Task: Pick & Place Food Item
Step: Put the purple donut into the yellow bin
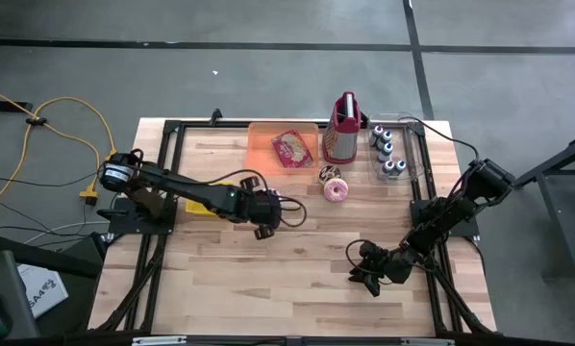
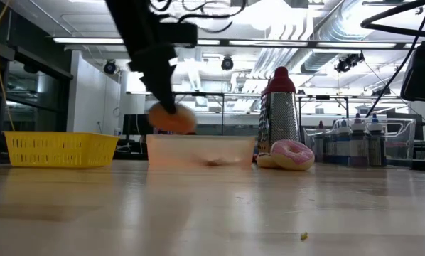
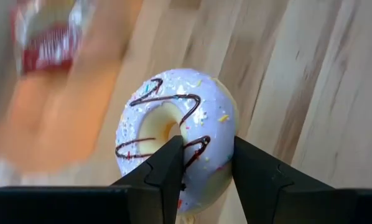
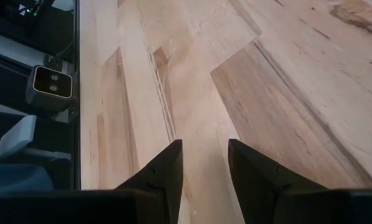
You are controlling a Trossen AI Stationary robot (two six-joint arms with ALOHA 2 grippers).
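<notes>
The left gripper (image 3: 203, 163) had its jaws pinched on the rim of a white doughnut (image 3: 176, 134), carried clear of the table toward the bin (image 1: 284, 146) at twelve o'clock, presumably to drop it in. The right gripper (image 4: 203, 163) waited at five o'clock, jaws apart on nothing

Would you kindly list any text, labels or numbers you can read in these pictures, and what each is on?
Nothing can be read for certain.
Packet in the orange container: printing too small; blurred white lettering in the left wrist view.
Bottles: labels too small.
Box beside the table: marking illegible.
</notes>
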